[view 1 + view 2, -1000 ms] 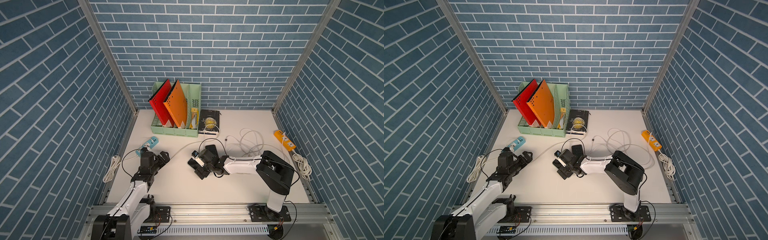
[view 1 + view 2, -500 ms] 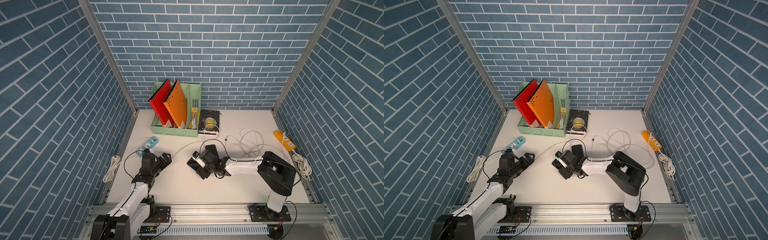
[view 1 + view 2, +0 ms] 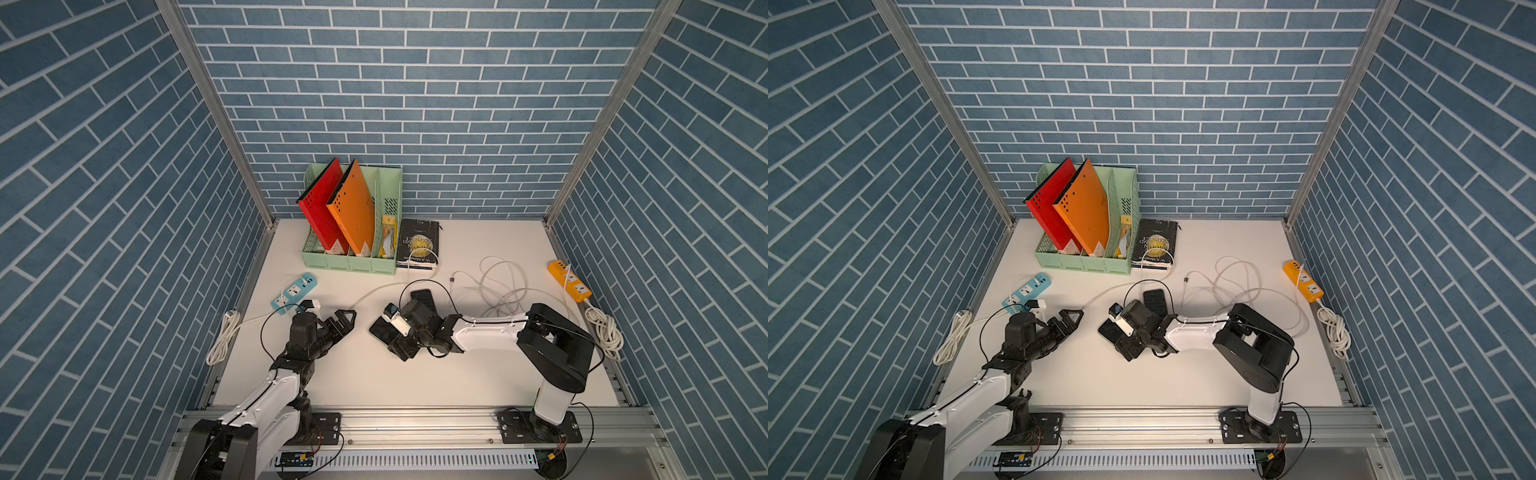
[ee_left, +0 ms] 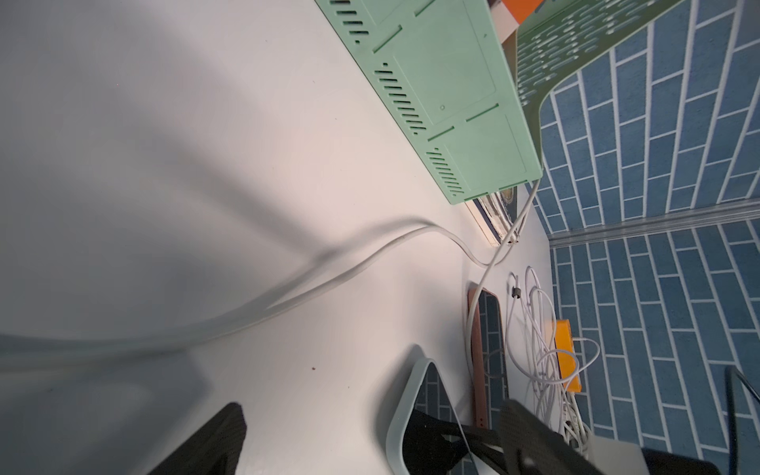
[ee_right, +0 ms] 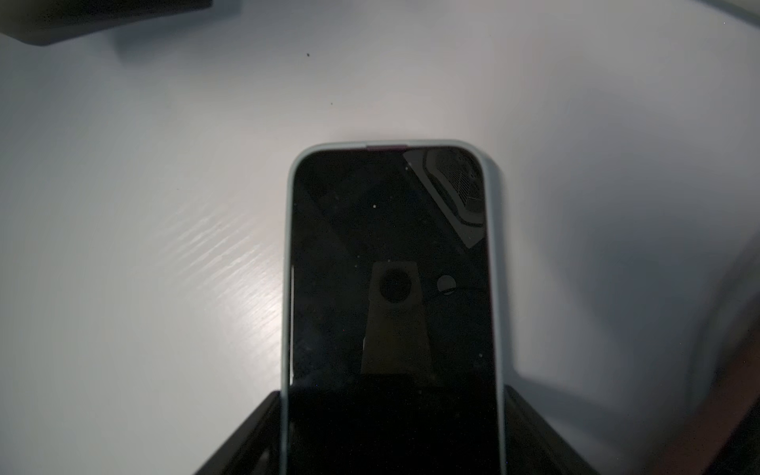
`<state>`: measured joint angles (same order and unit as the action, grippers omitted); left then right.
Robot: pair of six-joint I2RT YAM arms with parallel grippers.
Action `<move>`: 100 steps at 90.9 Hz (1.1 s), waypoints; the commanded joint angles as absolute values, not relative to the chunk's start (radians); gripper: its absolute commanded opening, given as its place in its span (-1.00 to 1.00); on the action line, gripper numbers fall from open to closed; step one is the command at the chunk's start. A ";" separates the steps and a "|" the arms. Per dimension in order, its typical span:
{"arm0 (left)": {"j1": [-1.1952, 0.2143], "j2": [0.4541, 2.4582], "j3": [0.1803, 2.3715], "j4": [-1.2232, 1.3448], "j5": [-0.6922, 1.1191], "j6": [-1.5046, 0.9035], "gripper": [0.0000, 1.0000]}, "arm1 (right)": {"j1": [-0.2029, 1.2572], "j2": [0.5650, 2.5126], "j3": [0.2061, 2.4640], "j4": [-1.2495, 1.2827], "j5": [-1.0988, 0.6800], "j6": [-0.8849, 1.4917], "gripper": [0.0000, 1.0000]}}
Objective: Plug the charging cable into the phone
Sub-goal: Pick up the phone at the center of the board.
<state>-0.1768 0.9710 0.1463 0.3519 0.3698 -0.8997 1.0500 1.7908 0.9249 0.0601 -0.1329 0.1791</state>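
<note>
At the left of both top views the blue power strip (image 3: pixel 294 291) lay on the tabletop (image 3: pixel 374 382) where it had been a second before. Just right of it, the left claw (image 3: pixel 348 323) (image 3: pixel 1075 319) stood spread wide with nothing in it. Over that second it had slid rightward toward the centre of the frame, and its tip ended just beside the charging cable (image 4: pixel 411 234). The white cable ran from the claw up and right across the tabletop to the lower edge of the book (image 3: pixel 417 245), which lay beside the green file rack (image 3: pixel 353 262). Its plug end could not be picked out.

At centre, the phone (image 3: pixel 380 330) (image 5: pixel 390 288) lay flat with its dark screen up, in a pale case. The right claw (image 5: pixel 392 395) was set over its near end, and the two black fingers (image 5: pixel 246 440) pressed against its long edges, closed on it. The right arm lay much as it had earlier.

Just above and to the right, a second phone in a brown case (image 3: pixel 422 297) rested apart from the first. Further right a loose tangle of white cord (image 3: pixel 498 286) sprawled, and the orange power strip (image 3: pixel 569 286) sat by the right wall. None of these had changed.
</note>
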 commanded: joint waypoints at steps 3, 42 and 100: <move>-0.217 1.003 0.150 0.439 0.377 -0.941 0.98 | 1.031 1.738 0.911 0.165 -0.250 0.256 -0.06; -0.429 1.244 0.164 0.692 0.298 -1.060 0.63 | 1.000 1.743 0.874 0.280 -0.329 0.321 -0.07; -0.540 1.468 0.188 0.938 0.304 -1.136 -0.42 | 0.977 1.764 0.840 0.340 -0.359 0.337 -0.04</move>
